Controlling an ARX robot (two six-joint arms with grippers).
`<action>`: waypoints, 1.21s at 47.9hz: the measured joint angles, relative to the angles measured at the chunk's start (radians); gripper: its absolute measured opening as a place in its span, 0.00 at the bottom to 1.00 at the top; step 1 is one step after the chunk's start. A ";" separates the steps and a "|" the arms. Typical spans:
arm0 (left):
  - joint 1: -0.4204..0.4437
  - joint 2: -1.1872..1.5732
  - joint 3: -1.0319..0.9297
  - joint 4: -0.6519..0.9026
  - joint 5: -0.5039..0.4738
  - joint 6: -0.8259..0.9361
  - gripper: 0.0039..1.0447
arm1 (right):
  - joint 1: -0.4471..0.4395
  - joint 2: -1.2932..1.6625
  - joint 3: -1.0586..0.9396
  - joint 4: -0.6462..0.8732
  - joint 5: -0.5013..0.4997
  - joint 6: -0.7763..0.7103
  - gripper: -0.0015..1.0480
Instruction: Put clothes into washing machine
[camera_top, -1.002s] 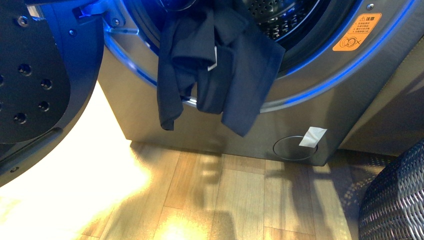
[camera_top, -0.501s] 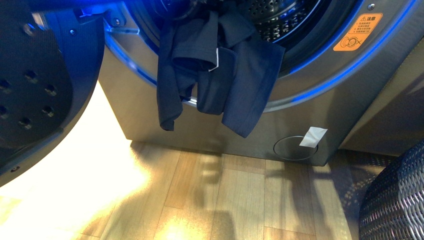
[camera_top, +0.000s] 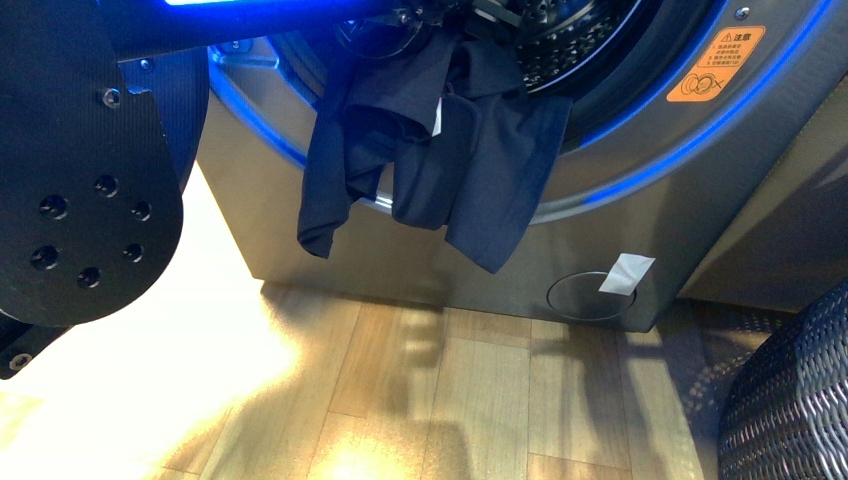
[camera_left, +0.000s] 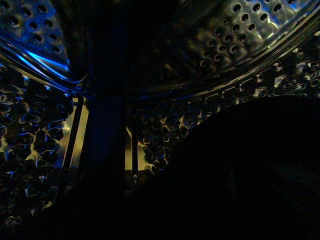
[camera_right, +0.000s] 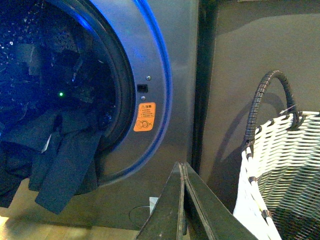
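The washing machine is silver-grey with a blue-lit porthole ring and an orange-yellow sticker. The clothes, dark blue-grey, hang over the porthole's lower lip, with limp ends dangling down the front panel. My left gripper reaches into the porthole at the garment's top and is shut on it. The left wrist view is very dark and shows the perforated steel drum and a black mass of cloth. My right gripper is shut and empty, away from the machine, with the clothes in its view.
My left arm's black plate with holes fills the left of the front view. A dark wicker basket stands at the lower right on the wood floor. In the right wrist view it shows as a white woven basket with a handle.
My left arm has swung down and further into the porthole. The garment's top has been drawn up and inward, and its left hanging end has lifted and shifted left.
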 joint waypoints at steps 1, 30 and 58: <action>0.000 0.000 0.000 0.000 0.003 -0.003 0.74 | 0.000 0.000 0.000 0.000 0.000 0.000 0.02; -0.010 -0.517 -0.930 0.480 -0.005 -0.070 0.94 | 0.000 0.000 0.000 0.000 0.000 0.000 0.02; -0.047 -0.935 -1.537 0.594 -0.020 -0.130 0.94 | 0.000 0.000 0.000 0.000 0.000 0.000 0.02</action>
